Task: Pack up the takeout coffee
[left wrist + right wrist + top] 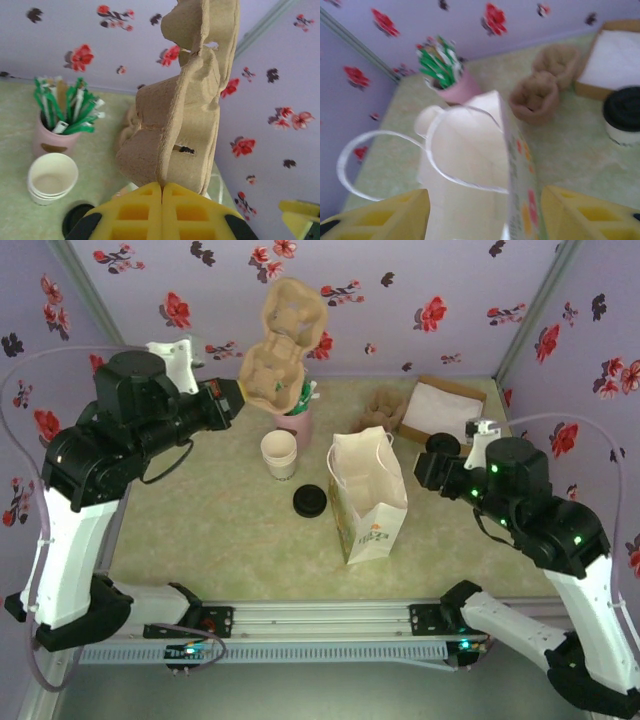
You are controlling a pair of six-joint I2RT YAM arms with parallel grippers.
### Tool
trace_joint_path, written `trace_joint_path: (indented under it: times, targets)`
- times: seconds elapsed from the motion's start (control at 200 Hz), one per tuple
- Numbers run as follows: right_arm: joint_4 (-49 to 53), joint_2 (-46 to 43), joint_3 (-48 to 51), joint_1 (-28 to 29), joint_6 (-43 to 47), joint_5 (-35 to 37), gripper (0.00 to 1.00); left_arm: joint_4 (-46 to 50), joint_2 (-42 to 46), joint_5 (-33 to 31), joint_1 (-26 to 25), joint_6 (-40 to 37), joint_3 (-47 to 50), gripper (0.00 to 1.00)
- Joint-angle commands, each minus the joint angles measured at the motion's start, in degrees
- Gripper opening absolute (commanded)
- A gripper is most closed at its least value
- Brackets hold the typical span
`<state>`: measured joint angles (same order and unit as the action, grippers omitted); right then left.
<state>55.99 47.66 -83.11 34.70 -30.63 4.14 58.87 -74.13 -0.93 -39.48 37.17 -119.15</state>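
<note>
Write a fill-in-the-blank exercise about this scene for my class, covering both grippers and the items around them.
1. The left gripper is shut on the pulp carrier, whose colour is ____.
2. The pink cup holds ____ sachets.
3. The takeout coffee wears a ____ lid.
4. The right gripper faces the paper bag with its jaws ____.
Missing words: brown; green; black; open.

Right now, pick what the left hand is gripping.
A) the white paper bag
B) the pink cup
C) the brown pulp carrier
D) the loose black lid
C: the left hand is shut on the edge of the brown pulp carrier, holding it up off the table.
</note>
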Motion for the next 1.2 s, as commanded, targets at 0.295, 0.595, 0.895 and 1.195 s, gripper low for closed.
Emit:
trace_joint_path:
  times: [0.295,0.595,0.895,1.195]
  targets:
    - [-40.64,7.91,6.05,0.14,-17.32,-18.85,0.57,-24.13,6.16,-9.31,-15.08,7.94,17.44,0.0]
    - [-38.47,12.15,4.0,6.51,-12.12,-14.13,0.5,-29.39,5.58,-10.85,-17.53,10.8,21.93,0.0]
    - [-36.97,12.97,3.72,9.6,-9.85,-9.07,0.42,-29.94,4.81,-11.99,-18.41,11.24,22.63,0.0]
    - [-32.92,16.33,-0.68,10.77,-9.36,-6.36,0.33,-30.26,3.99,-12.27,-19.12,11.32,23.08,0.0]
